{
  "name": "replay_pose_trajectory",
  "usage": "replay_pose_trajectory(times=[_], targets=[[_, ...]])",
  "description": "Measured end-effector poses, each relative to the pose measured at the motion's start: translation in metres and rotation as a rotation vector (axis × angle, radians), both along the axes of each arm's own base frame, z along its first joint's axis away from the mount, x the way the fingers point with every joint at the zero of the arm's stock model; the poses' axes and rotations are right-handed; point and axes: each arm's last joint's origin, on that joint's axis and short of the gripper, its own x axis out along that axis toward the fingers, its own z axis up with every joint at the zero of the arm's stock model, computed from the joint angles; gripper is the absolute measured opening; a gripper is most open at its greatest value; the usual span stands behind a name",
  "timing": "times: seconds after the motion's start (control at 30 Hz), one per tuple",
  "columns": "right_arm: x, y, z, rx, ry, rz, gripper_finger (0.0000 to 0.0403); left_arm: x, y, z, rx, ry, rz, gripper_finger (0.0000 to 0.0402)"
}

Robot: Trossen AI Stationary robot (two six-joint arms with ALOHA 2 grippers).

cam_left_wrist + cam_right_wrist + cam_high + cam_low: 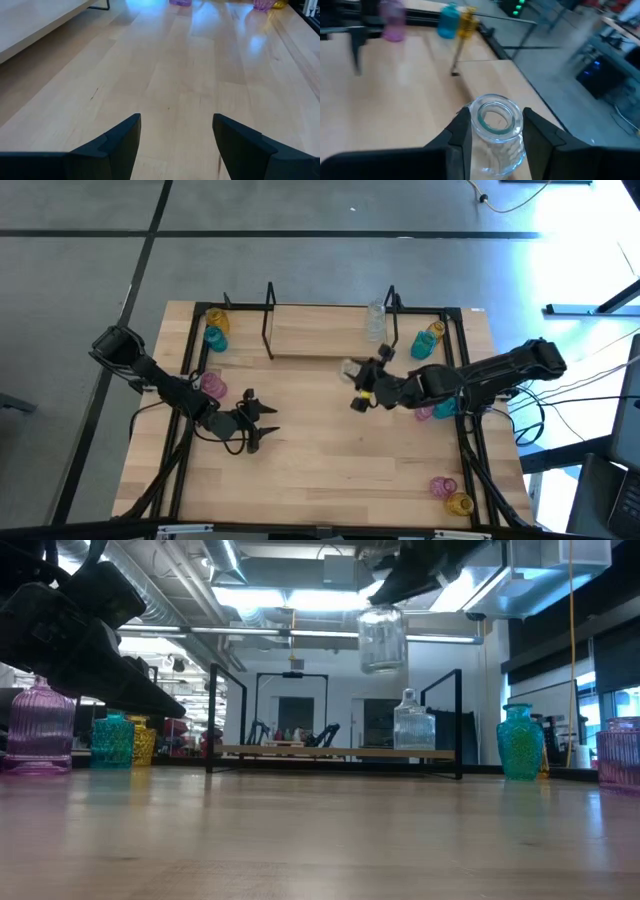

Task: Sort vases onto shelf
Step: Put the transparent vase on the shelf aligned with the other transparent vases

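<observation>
Beside shelf, right gripper holds clear vase aloft

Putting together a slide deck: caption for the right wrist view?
Right gripper holds a clear vase by the neck above the table.

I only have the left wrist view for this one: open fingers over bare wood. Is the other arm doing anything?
Observer: Yes. The right gripper is shut on the neck of a held clear vase.
Operator: Is that vase resting on the table?
Observer: No. In the low view it hangs well above the tabletop.
Operator: Anything on the shelf yet?
Observer: A second clear vase stands on the shelf, near the end closer to the right arm.
</observation>
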Motion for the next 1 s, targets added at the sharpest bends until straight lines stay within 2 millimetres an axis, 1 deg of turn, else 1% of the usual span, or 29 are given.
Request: replay_pose_trajectory(times=[0.07, 0.23, 0.4, 0.77, 1.0], targets=[[-0.004, -0.008, -0.004, 0.011, -0.008, -0.039, 0.0111, 0.000, 0.000, 0.000, 0.000, 0.000, 0.001, 0.0241], [-0.014, -0.030, -0.025, 0.028, -0.015, -0.183, 0.0112, 0.000, 0.000, 0.000, 0.001, 0.000, 0.001, 0.0241], [-0.016, -0.045, -0.037, 0.035, -0.072, -0.343, 0.0112, 0.000, 0.000, 0.000, 0.002, -0.001, 0.004, 0.0241], [-0.023, -0.049, -0.056, 0.002, -0.133, -0.503, 0.0112, 0.000, 0.000, 0.000, 0.003, -0.001, 0.005, 0.0241], [-0.020, -0.049, -0.065, 0.003, -0.148, -0.545, 0.0113, 0.000, 0.000, 0.000, 0.005, -0.004, 0.011, 0.0241]])
